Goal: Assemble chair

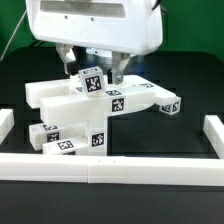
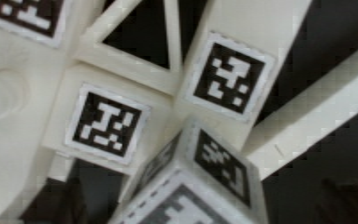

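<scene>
While hanging beneath the large white housing [image 1: 95, 25], points straight down, wrist upright, pincer [image 1: 93, 72] low over the chair [image 1: 70, 100]. Released: jaws spread wide, one finger to each side of a small cube [image 1: 90, 82], neither seen pressing on it. Grasps nothing.

Off to the pincer's side at the exterior view's left, well apart: one short border rail [image 1: 5, 125]. Next, lower than the pincer and nearer the camera: two squared leg blocks [image 1: 58, 138], as far as can be told, tucked under the long flat panel [image 1: 60, 98]. Directly between the fingers: the one cube, seated on top of that panel. Past the pincer toward the exterior view's right: the panel's far arm, closed off by one tagged end block [image 1: 170, 104]. Farther out that way, a second border rail [image 1: 214, 130]. Across the front, below everything, a third border rail [image 1: 110, 170], the longest.

In count: one pincer, one joined white chair structure, three rails. About ten tag markers [image 1: 112, 100] countable on the chair from outside, a few too small to be sure of.

From the wrist: white chair faces, the cube and a border rail under the pincer, blurred, with dark gaps between slats. Six tags at least partly in frame there, the clearest [image 2: 229, 70] near the middle.
</scene>
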`<move>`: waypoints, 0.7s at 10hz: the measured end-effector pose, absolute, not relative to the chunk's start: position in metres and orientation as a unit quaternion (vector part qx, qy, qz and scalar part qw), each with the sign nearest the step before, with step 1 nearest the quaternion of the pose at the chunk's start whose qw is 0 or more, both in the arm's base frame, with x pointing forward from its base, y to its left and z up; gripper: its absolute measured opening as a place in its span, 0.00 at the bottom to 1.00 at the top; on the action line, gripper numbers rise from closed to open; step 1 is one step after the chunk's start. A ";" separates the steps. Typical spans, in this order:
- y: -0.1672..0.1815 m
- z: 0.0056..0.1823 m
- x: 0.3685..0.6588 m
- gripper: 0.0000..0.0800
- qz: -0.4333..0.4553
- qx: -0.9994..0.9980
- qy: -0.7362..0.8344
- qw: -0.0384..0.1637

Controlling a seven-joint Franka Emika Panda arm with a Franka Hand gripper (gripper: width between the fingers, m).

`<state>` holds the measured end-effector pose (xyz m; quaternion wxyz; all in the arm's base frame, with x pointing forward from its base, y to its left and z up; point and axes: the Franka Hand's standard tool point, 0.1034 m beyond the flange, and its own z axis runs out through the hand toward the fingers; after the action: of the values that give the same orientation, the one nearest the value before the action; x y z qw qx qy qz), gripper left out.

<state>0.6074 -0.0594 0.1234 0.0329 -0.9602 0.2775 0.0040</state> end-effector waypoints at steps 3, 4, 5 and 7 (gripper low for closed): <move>-0.059 0.121 0.605 0.81 0.005 -0.979 0.201 0.033; -0.059 0.121 0.605 0.81 0.004 -0.983 0.182 0.033; -0.060 0.121 0.605 0.81 0.003 -0.989 0.144 0.032; -0.060 0.121 0.605 0.81 0.001 -0.996 0.080 0.032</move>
<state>0.6047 -0.0603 0.1213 0.0316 -0.9963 0.0799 0.0009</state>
